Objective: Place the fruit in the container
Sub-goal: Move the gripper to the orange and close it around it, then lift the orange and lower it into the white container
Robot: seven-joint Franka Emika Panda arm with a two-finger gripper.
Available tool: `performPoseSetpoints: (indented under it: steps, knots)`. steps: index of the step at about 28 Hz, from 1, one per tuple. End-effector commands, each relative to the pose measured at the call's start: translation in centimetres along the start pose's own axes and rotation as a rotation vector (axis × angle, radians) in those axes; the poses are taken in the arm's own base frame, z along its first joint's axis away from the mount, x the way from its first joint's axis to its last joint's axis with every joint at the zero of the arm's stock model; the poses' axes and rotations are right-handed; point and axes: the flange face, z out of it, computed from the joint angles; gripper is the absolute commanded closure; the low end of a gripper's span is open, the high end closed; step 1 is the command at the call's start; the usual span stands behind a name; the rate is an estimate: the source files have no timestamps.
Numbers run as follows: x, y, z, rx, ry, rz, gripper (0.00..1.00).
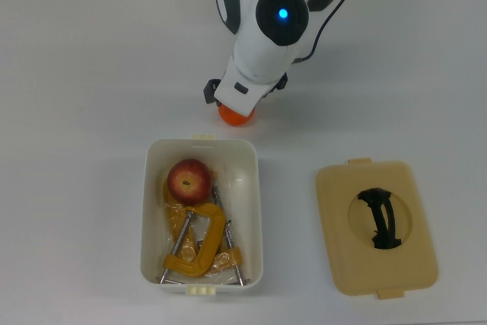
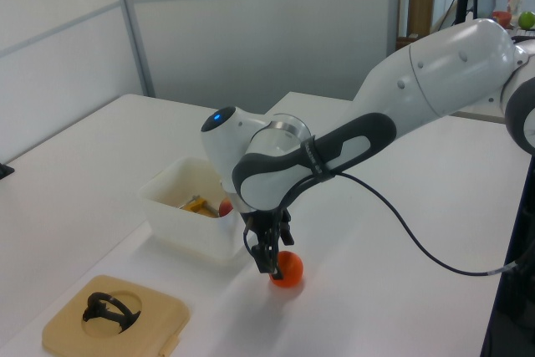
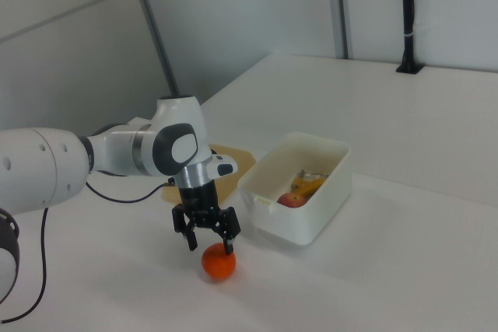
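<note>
The fingers [image 3: 228, 239] stood apart, spread wider than the orange fruit [image 3: 219, 263] and poised just over its top, with nothing clamped between them. From the left view the gripper [image 2: 269, 263] looked to be brushing the fruit's upper side, though whether it truly touched was hard to settle. The orange fruit sat on the table [image 1: 76, 74], near the short end of the container [image 1: 256, 188] but outside it. The apple [image 1: 189, 180] already lay inside the container, resting against the yellow C-clamp [image 1: 199, 245]. Off to the top view's right, well apart, lay the tan lid [image 1: 377, 226], handle up.

The likely trouble was the fruit's roundness. If the fingers came down off-centre, one tip would strike the curve first and nudge the fruit away, rolling it across the smooth table. A grip taken too high on the curve might also squeeze it out from between the fingers.
</note>
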Motion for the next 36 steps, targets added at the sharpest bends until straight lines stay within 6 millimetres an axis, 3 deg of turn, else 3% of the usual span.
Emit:
performPoseSetpoints:
  steps: [1, 6, 7, 9, 11, 12, 13, 16, 17, 22, 27, 28, 31, 34, 36]
  knots:
    - [0.2, -0.2, 1.9, -0.032, -0.045, -0.033, 0.00]
    - [0.1, 0.0, 2.6, -0.074, -0.059, -0.050, 0.01]
    - [0.1, 0.1, 3.2, -0.084, -0.069, -0.057, 0.13]
    - [0.1, 0.0, 3.3, -0.090, -0.074, -0.061, 0.24]
    - [0.1, -0.2, 3.2, -0.092, -0.070, -0.060, 0.49]
    - [0.1, -0.3, 3.1, -0.092, -0.076, -0.060, 0.67]
    - [0.0, -0.2, 3.0, -0.091, -0.079, -0.058, 0.77]
    - [0.0, -0.2, 2.7, -0.086, -0.082, -0.055, 0.91]
    - [-0.1, -0.2, 2.5, -0.082, -0.078, -0.051, 0.99]
    - [-0.5, -0.1, 0.7, -0.081, -0.068, -0.047, 1.00]
    - [-0.8, 0.6, -5.5, -0.011, -0.029, -0.010, 1.00]
    - [-1.0, 1.4, -7.9, 0.019, 0.010, 0.006, 1.00]
    - [-1.2, 2.3, -10.9, 0.045, 0.069, 0.029, 1.00]
    - [-1.3, 4.5, -12.9, 0.065, 0.124, 0.082, 0.99]
    - [-1.1, 5.9, -13.0, 0.083, 0.154, 0.118, 0.99]
